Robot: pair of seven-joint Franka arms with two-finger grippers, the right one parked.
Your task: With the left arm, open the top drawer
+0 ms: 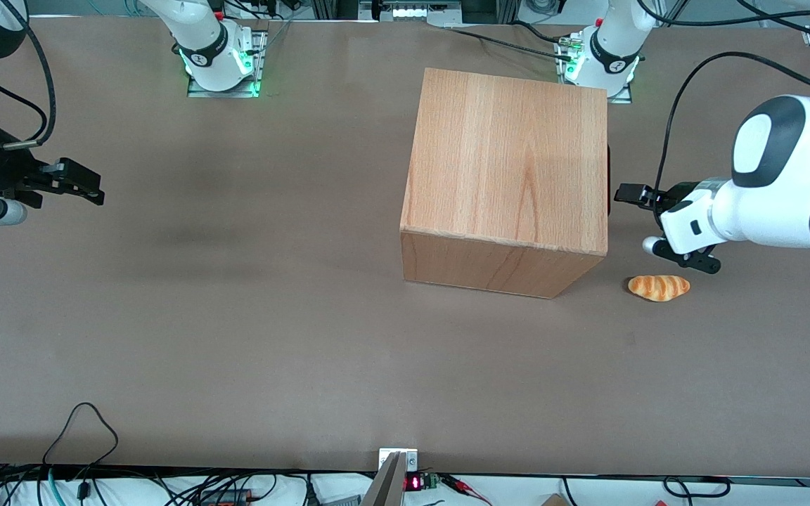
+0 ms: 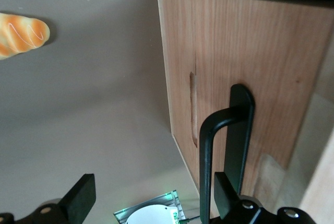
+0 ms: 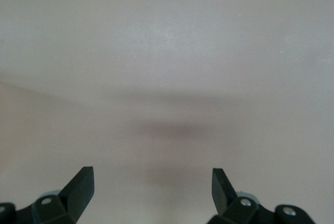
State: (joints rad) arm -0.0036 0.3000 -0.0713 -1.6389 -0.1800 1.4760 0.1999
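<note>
The wooden cabinet (image 1: 507, 183) stands right of centre in the front view, its drawer face turned toward the working arm's end of the surface (image 1: 236, 316). The left arm (image 1: 785, 190) reaches in from the right edge, and its gripper (image 1: 631, 197) sits just beside that face with fingers spread wide, holding nothing. In the wrist view one finger (image 2: 227, 192) lies against the black handle (image 2: 229, 145) of the top drawer (image 2: 271, 62), the other finger (image 2: 78, 198) well clear over bare surface (the drawer appears shut). Judged risk: closing now would miss the handle, since it is not between the fingers; a pull would then slip off, or shove the cabinet. A bread roll (image 1: 659, 287) lies near the gripper.
</note>
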